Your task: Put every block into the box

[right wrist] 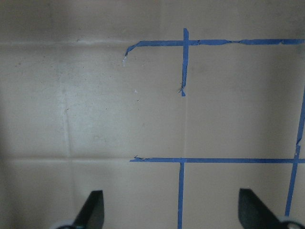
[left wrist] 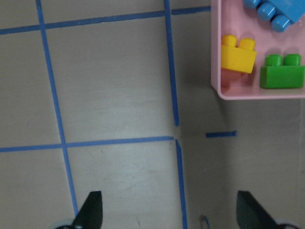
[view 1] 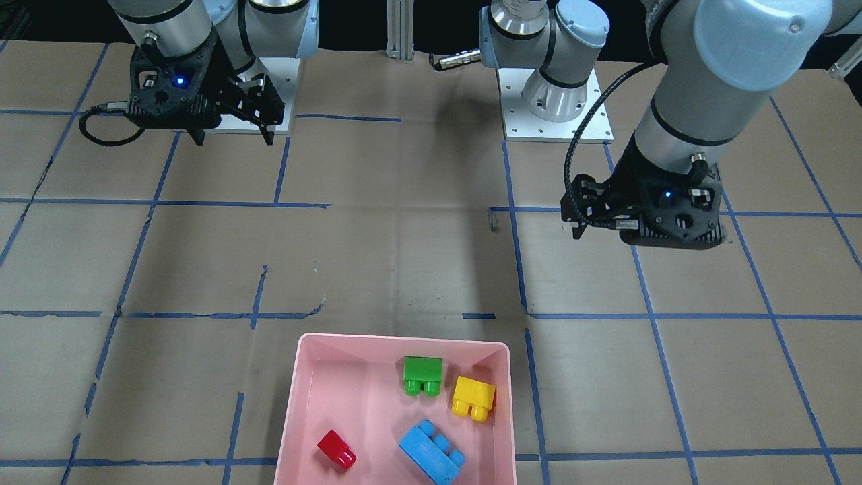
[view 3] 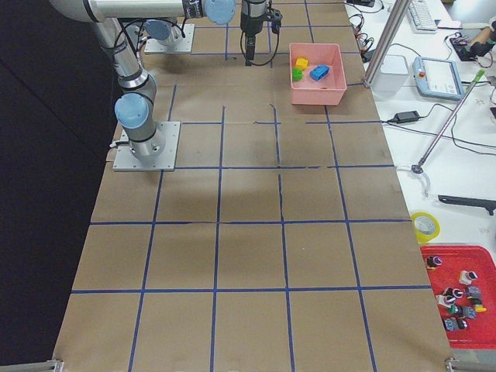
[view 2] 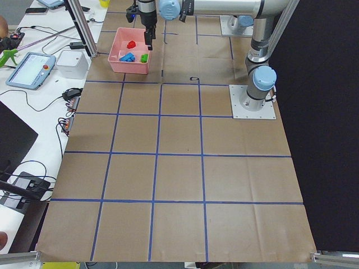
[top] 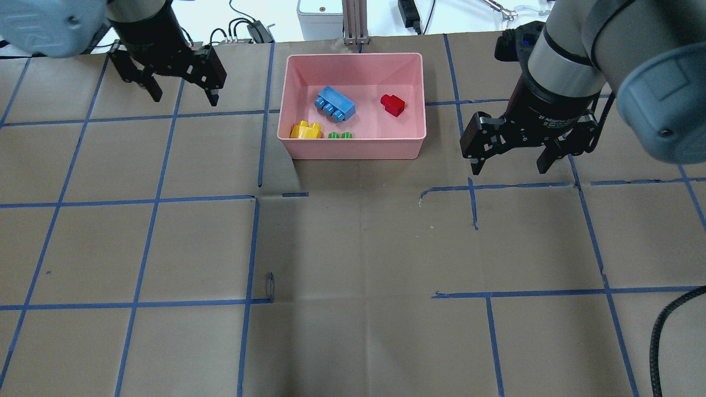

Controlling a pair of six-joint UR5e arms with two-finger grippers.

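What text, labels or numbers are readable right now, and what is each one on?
"2F Adaptive": white print on the black body of the right gripper, overhead view; the rest of that print is too blurred to read.
Screen of the teach pendant, side views: too small to read.
No other legible text.

four blocks (view 1: 422,374), one pink box (view 1: 363,404), one left tool (top: 185,95), one right tool (top: 509,165).

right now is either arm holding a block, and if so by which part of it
Nothing is held. The left gripper and right gripper have jaws open and empty; the green block, yellow block, blue block and red block lie in the box.
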